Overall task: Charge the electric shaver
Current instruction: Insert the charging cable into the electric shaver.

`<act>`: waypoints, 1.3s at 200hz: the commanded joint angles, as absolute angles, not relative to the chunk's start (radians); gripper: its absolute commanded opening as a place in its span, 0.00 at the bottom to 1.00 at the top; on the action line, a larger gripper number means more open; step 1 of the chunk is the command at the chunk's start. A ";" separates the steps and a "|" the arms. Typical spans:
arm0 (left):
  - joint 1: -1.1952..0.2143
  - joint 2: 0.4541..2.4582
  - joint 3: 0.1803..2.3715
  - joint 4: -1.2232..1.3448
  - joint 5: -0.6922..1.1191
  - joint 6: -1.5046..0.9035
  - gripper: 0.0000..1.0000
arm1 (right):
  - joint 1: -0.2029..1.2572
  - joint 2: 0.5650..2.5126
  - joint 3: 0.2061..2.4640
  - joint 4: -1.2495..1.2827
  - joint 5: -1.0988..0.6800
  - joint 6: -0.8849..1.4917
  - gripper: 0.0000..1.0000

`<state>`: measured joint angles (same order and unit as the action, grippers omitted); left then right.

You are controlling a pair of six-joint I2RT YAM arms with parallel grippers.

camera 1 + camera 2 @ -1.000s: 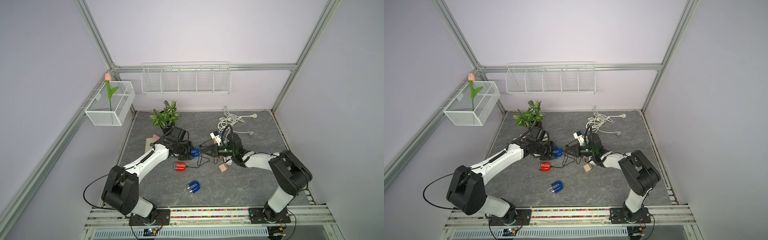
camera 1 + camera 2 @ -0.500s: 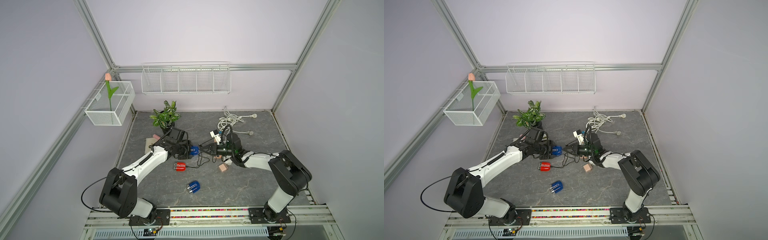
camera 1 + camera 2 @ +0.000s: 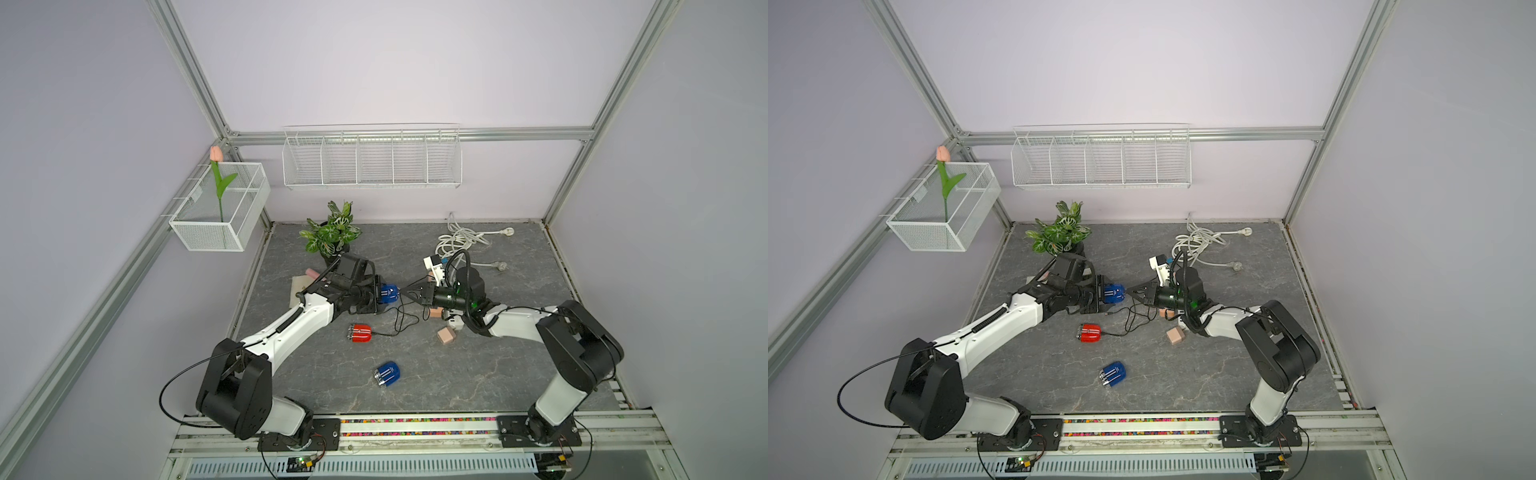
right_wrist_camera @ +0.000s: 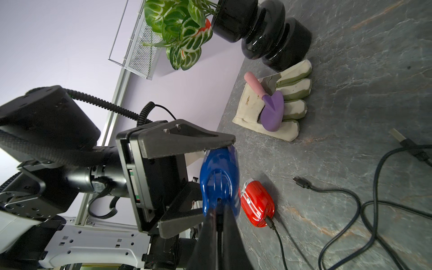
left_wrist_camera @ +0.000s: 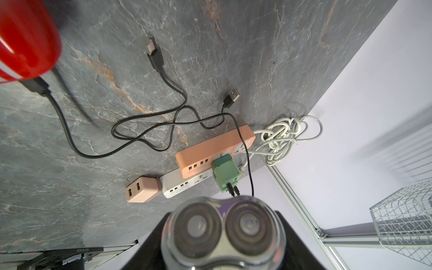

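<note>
Above bench centre: blue shaver clamped in half-spread left tool. Right tool fully closed, tips touching shaver's base; pinched item not discernible.

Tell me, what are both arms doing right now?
Left gripper holds blue shaver. Right gripper shut on charging cable at its base. Loose cables tangled nearby.
</note>
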<state>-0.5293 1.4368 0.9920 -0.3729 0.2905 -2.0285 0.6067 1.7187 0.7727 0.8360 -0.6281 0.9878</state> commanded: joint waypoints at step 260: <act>-0.524 1.419 1.025 -0.277 0.399 -2.397 0.00 | 0.613 1.669 0.795 0.760 -0.634 0.914 0.07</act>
